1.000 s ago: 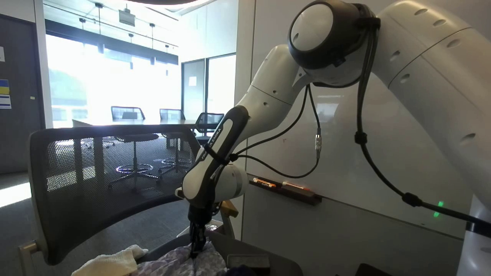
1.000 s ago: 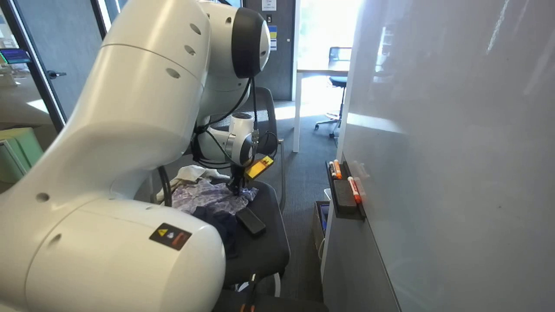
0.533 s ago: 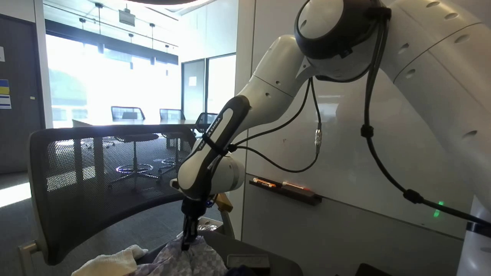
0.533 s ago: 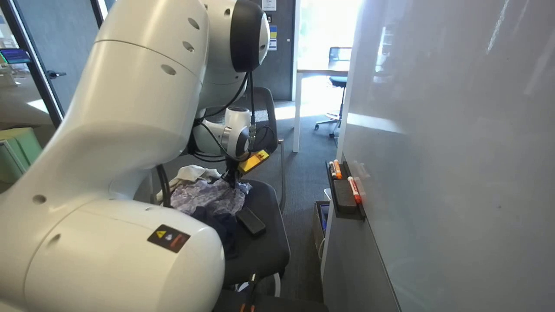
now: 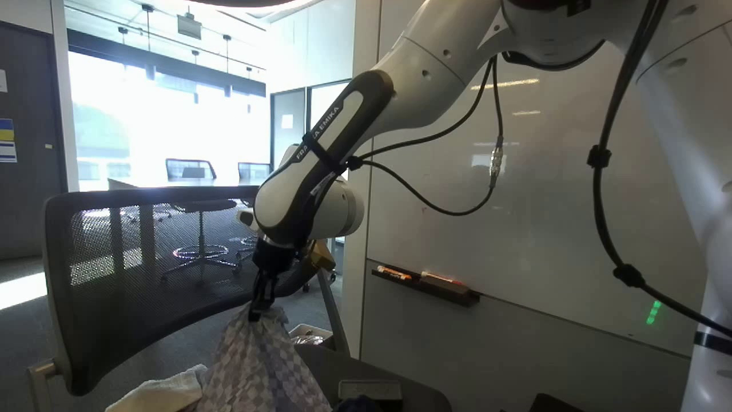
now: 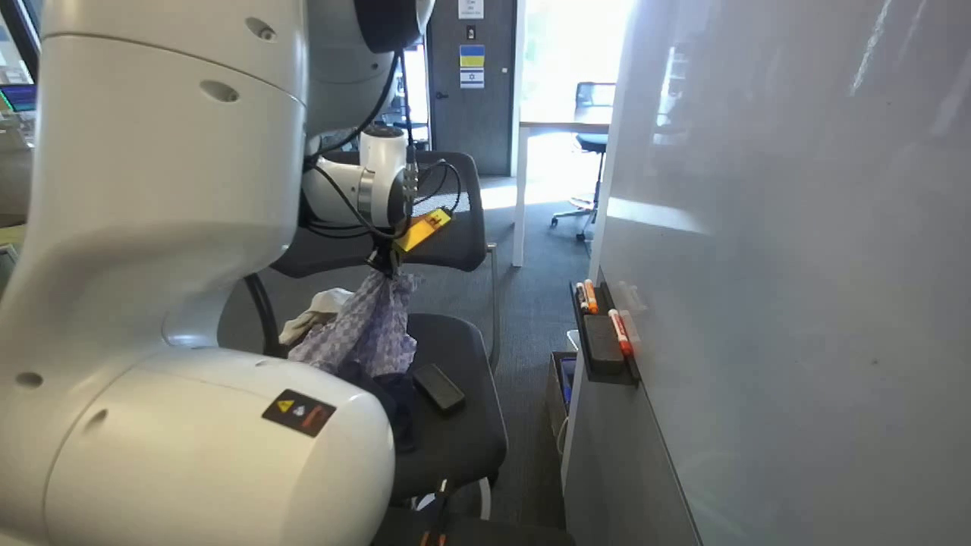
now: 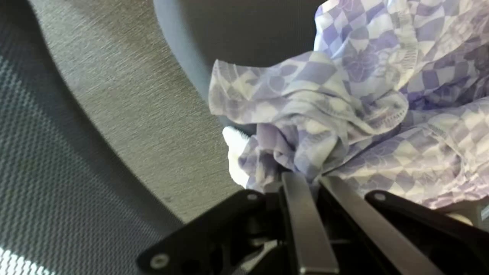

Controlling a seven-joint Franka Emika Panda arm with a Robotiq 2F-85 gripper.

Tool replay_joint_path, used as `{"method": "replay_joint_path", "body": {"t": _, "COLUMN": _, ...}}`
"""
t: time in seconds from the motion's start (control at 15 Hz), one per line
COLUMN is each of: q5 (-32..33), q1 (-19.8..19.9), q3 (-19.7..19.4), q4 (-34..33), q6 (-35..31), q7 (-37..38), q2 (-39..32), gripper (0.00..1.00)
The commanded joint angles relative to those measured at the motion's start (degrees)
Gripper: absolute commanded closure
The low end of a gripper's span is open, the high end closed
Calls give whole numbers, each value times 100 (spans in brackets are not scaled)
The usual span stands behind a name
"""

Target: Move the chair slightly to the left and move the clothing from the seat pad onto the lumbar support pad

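Now that my pincer (image 5: 255, 315) has risen, clenched on the checkered cloth (image 5: 257, 363), cloth hangs tented at its 6 o'clock in an exterior view, lower end seemingly on the seat (image 6: 459, 447); mesh backrest (image 5: 151, 280) at 10 o'clock. Lift underway, I'd say; draping not yet done.

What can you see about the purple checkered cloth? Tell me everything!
The purple-and-white checkered cloth looks thin and wrinkly, with faint flower shapes and stitched seams. The claw pinches a bunched part up high, so the rest hangs in folds over the chair seat. Lower down, it's beside a white cloth and a navy cloth; what its bottom touches is partly hidden.
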State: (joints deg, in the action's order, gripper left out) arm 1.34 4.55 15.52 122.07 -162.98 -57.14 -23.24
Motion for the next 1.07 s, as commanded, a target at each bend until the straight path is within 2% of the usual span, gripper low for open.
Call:
{"method": "replay_joint_path", "body": {"t": 0.0, "q5": 150, "q1": -235, "q3": -69, "q4": 429, "q6": -638, "q7": 334, "q2": 810, "gripper": 98}}
{"method": "replay_joint_path", "body": {"t": 0.33, "q5": 844, "q1": -697, "q3": -473, "q4": 586, "q6": -1431, "q7": 982, "q2": 1493, "gripper": 98}}
{"method": "replay_joint_path", "body": {"t": 0.47, "q5": 1400, "q1": -1085, "q3": -944, "q4": 470, "q6": -1728, "q7": 1527, "q2": 1646, "gripper": 98}}
{"method": "replay_joint_path", "body": {"t": 0.8, "q5": 2898, "q1": -1926, "q3": -2033, "q4": -285, "q6": -2113, "q7": 3061, "q2": 1786, "gripper": 98}}
{"method": "replay_joint_path", "body": {"t": 1.0, "q5": 4018, "q1": -2468, "q3": -2530, "q4": -1172, "q6": -1890, "q7": 4007, "q2": 1580, "gripper": 98}}
